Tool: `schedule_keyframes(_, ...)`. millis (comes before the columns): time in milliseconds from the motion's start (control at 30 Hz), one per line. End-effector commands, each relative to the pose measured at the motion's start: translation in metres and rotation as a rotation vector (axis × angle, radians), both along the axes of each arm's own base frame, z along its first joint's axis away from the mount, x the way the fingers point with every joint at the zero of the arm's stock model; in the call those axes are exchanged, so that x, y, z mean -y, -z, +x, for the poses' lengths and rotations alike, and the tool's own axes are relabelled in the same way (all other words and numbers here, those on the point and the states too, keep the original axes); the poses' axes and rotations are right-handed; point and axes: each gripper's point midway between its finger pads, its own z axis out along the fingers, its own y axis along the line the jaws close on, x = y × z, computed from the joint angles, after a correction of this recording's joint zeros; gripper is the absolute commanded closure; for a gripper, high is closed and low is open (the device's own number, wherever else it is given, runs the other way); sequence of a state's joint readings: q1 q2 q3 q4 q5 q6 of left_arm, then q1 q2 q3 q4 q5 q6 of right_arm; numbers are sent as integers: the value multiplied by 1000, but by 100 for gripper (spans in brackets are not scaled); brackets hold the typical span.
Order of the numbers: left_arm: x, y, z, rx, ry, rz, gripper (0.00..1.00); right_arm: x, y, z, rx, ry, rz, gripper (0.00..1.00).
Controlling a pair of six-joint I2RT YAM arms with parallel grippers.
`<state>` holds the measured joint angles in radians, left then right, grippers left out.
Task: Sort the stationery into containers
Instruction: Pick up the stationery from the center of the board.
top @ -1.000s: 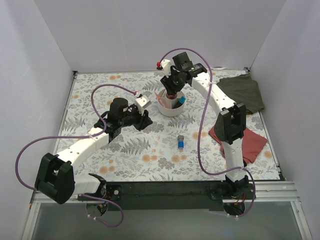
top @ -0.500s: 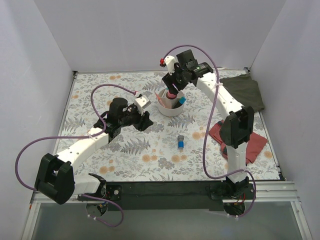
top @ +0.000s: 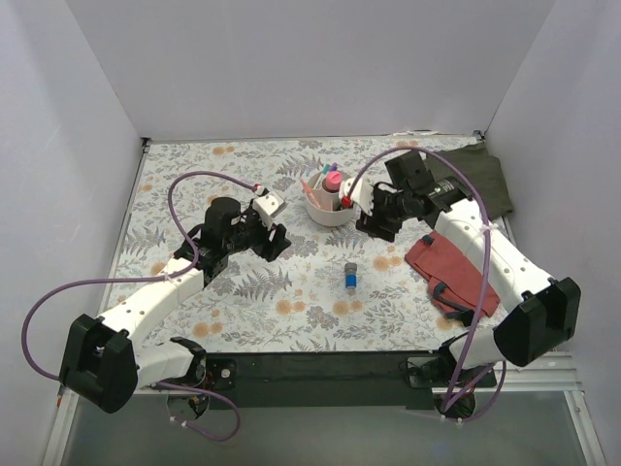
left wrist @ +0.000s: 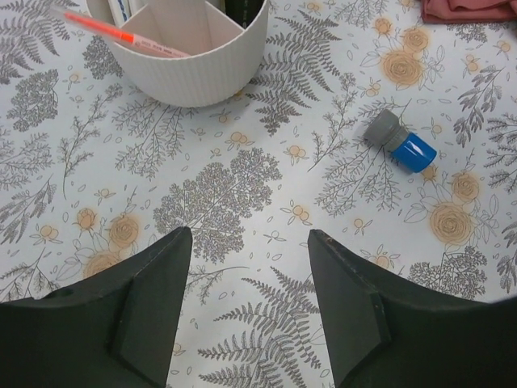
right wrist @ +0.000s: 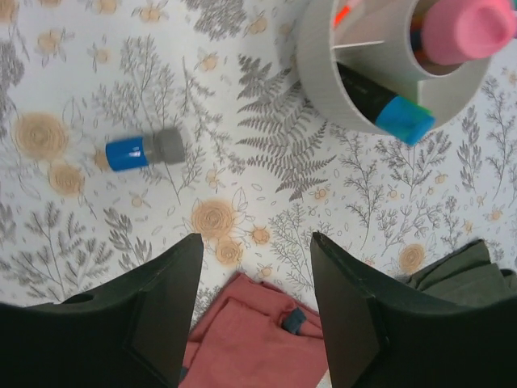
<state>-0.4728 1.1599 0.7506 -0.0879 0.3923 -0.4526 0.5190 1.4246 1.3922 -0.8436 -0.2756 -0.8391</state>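
The ribbed off-white cup (top: 328,212) stands at mid-table and holds several pens, a fat pink marker (top: 333,182) and a black marker with a blue cap (right wrist: 400,117). An orange-pink pen (left wrist: 129,38) leans in it. A short grey-blue stub (top: 349,277) lies on the floral cloth in front of the cup; it also shows in the left wrist view (left wrist: 400,144) and the right wrist view (right wrist: 145,149). My left gripper (top: 275,241) is open and empty, left of the cup. My right gripper (top: 374,225) is open and empty, just right of the cup.
A red cloth (top: 466,272) lies right of the stub, under my right arm. A dark green cloth (top: 475,180) lies at the back right. White walls close in the table on three sides.
My right gripper has come away from above the cup, down and to its right. The fat pink marker now stands in the cup. My left gripper shifted slightly left.
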Motion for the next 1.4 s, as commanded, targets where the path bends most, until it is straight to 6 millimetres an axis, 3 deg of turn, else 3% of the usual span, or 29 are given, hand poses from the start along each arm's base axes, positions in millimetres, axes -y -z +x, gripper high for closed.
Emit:
schedule_keyframes(0, -10, 1, -2, 13, -24, 26, 40, 16, 26, -26, 108, -276, -133, 37)
schedule_keyframes(167, -15, 12, -3, -22, -59, 29, 31, 26, 52, -52, 266, -599, -247, 38)
schedule_keyframes(200, -17, 13, -3, -22, -64, 30, 31, 27, 68, -60, 313, -732, -279, 38)
schedule_keyframes(267, -22, 18, -4, -24, -73, 43, 30, 20, 71, -67, 429, -854, -260, 38)
schedule_keyframes(300, -24, 20, -4, -24, -78, 48, 31, 17, 84, -77, 477, -975, -256, 38)
schedule_keyframes(433, -35, 22, -1, -28, -113, 42, 31, 1, 85, -86, 560, -1129, -196, 39)
schedule_keyframes(500, -43, 22, 2, -33, -136, 30, 31, -2, 95, -89, 512, -1180, -182, 40)
schedule_keyframes(533, -45, 21, 3, -32, -142, 25, 31, -8, 87, -83, 535, -1206, -181, 41)
schedule_keyframes(567, -50, 20, 5, -32, -156, 19, 31, -8, 99, -85, 470, -1233, -175, 41)
schedule_keyframes(633, -53, 16, 6, -27, -158, 8, 32, -17, 93, -77, 489, -1287, -167, 45)
schedule_keyframes(767, -63, 11, 10, -23, -185, -9, 32, -24, 109, -73, 462, -1394, -168, 48)
schedule_keyframes(1000, -67, 8, 12, -19, -192, -23, 32, -24, 128, -74, 414, -1500, -227, 48)
schedule_keyframes(1367, -64, 12, 9, -36, -183, -52, 32, -42, 140, -81, 403, -1534, -274, 48)
